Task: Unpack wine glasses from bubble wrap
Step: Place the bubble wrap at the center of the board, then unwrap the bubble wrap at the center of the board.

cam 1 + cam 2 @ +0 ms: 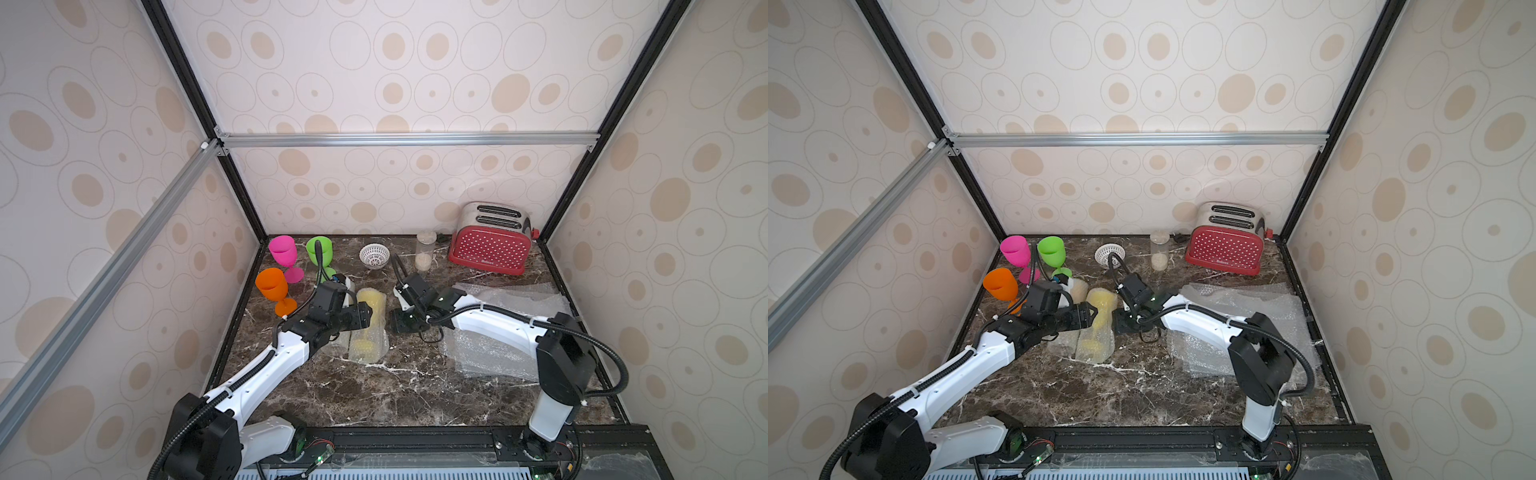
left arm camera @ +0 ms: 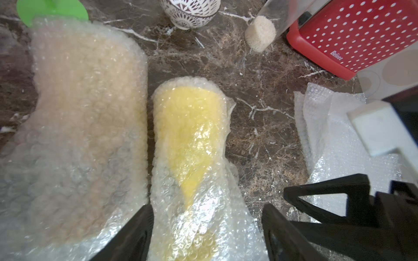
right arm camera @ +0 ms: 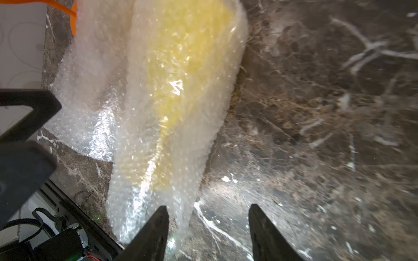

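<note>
The bright yellow goblet (image 2: 190, 135) is seen lying on its side near the middle of the table (image 1: 374, 395). It is rolled up in bubble wrap (image 3: 140, 158). A second roll (image 2: 86, 113) of wrap, with something paler inside, is laid just beside it.

The left gripper (image 2: 207, 208) is placed over the thin part of the yellow roll. Its jaws are spread wide, one on each side of the roll, and nothing is squeezed yet. The right gripper (image 3: 208, 206) is held low on the other side of the roll. Its jaws are partly spread and nothing is held. One finger is just beside the edge of the wrap; whether it touches cannot be told.

The pink goblet (image 1: 283, 249), green goblet (image 1: 320, 249) and orange goblet (image 1: 271, 284) are stood bare in the far left corner. Flat sheets (image 1: 511, 299) of wrap are spread on the right. A red toaster (image 1: 490, 249), a white bowl (image 1: 374, 254) and a clear jar (image 1: 424, 251) are kept at the back.

So three goblets seem done and two are left. The yellow one is likely being taken in hand now. Next, the roll probably needs to be held firmly by one gripper, and a loose edge of wrap needs to be pinched and pulled away by the other.
</note>
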